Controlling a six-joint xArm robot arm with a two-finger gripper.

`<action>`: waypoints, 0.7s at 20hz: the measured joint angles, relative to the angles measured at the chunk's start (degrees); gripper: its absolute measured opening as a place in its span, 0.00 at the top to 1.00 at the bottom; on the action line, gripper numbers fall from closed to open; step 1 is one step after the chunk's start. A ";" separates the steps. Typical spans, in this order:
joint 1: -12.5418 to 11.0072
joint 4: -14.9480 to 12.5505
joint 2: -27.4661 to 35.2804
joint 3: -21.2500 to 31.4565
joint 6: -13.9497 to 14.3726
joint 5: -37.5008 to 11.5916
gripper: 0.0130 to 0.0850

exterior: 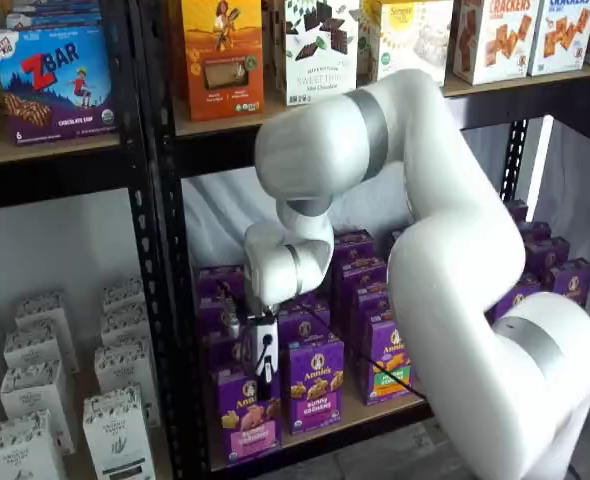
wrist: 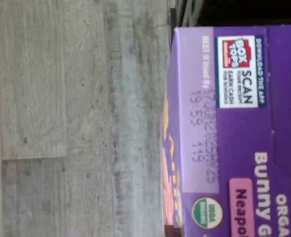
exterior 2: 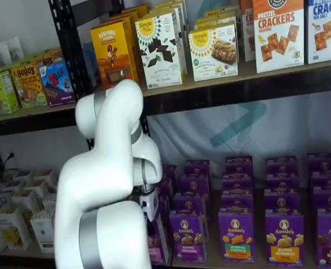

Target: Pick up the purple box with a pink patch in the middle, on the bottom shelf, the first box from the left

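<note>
The small upright purple carton with a pink label panel (exterior: pixel 247 414) stands at the front of the tan wooden bottom shelf (exterior: pixel 375 408), beside a matching purple-panelled carton (exterior: pixel 313 383). The white gripper with black fingers (exterior: pixel 263 385) is down at it; whether the fingers are spread or pressed together cannot be told. In the wrist view its purple top (wrist: pixel 239 133) shows a Box Tops mark and a pink patch.

Gripper (exterior: pixel 264 378) down at purple box (exterior: pixel 247 418) — bottom shelf (exterior: pixel 365 412), front row

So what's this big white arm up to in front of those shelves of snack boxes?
It's a robot arm fetching one carton. Its gripper is down at the purple box with the pink label, which stands at the front of the bottom shelf at the left end of the row of purple Annie's cartons. The wrist view looks down on that box's top from close by. Whether the fingers have closed on the box can't be told from here, and it appears to stand on the shelf.
</note>
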 joint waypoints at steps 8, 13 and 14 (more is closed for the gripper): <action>-0.25 2.88 -10.19 12.53 -3.05 -3.01 0.72; -1.24 1.33 -17.74 20.42 -2.61 -2.82 0.72; -1.45 1.16 -19.09 21.85 -2.65 -2.71 0.72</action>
